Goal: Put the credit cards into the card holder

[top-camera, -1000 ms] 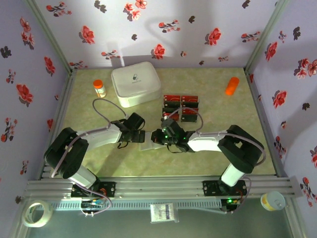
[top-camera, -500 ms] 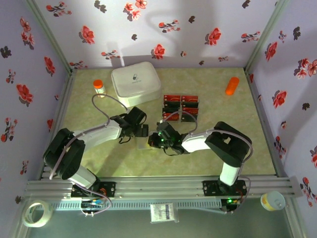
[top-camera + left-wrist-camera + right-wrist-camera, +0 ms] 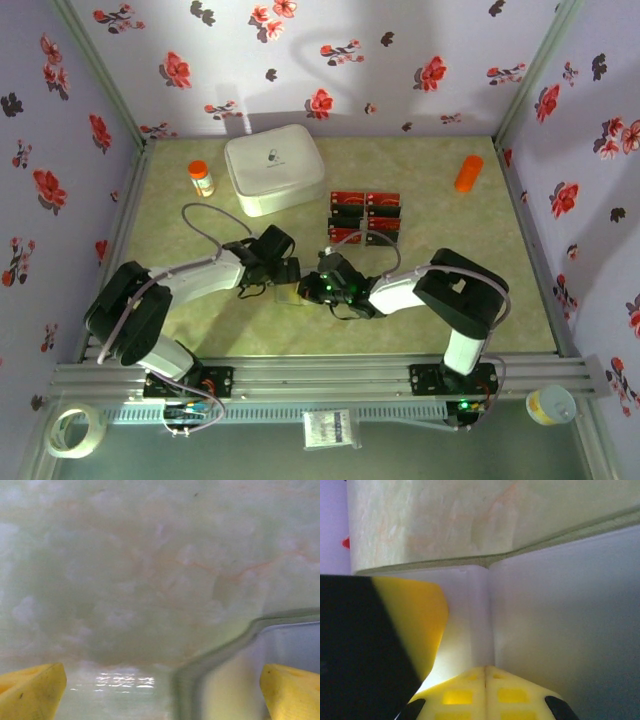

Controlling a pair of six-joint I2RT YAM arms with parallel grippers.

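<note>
Left arm (image 3: 190, 275) and right arm (image 3: 410, 290) reach inward, wrists nearly meeting, left fingers (image 3: 30, 692) spread wide, right fingers (image 3: 460, 696) pressed together.

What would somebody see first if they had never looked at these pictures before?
Probably the two robot arms, whose left gripper and right gripper almost meet nose to nose in the middle of the green table. Next come the red and black credit cards, lined up in a neat block just behind them, and the big white box at the back left. All around, the walls are dotted with red flowers.
</note>
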